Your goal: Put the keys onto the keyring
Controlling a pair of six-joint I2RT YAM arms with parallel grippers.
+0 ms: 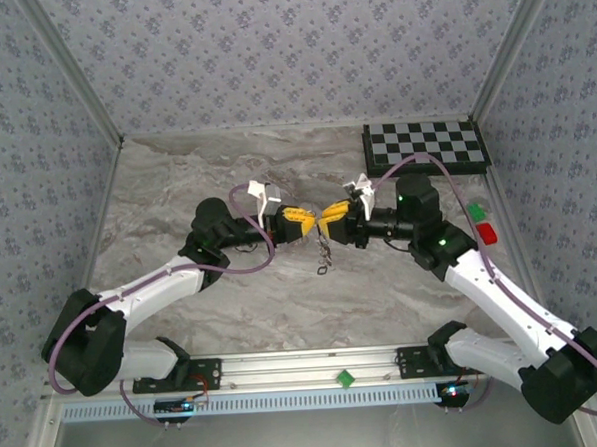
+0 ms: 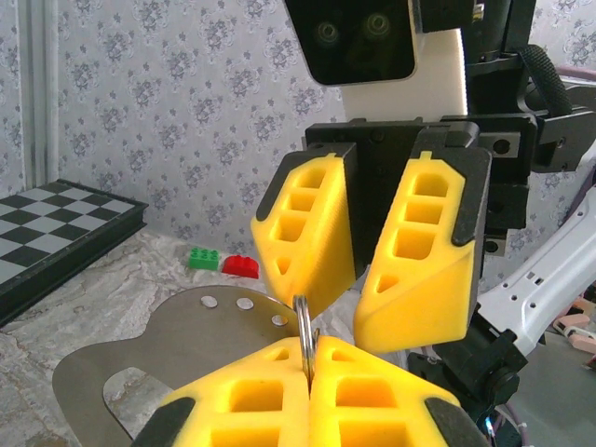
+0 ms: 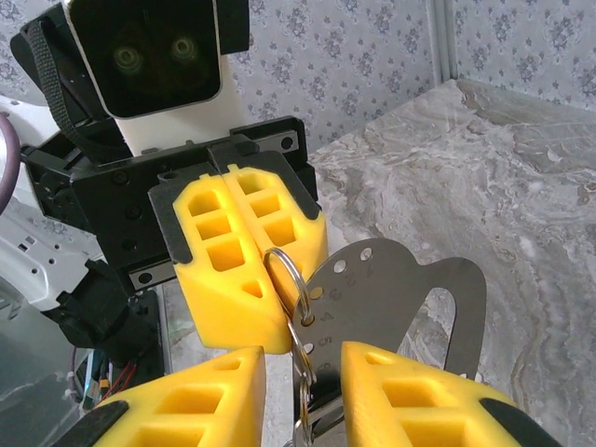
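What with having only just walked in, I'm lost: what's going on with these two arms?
The two arms meet tip to tip above the marble table. The left tool is shut on the keyring and holds it up. The right tool faces it with its jaws apart, straddling the hardware hanging from the ring. A flat metal plate with a row of holes sits against the ring. I can't tell whether it is threaded on.

Bright, even diffuse light, soft faint shadows, nearest foreground slightly blurred
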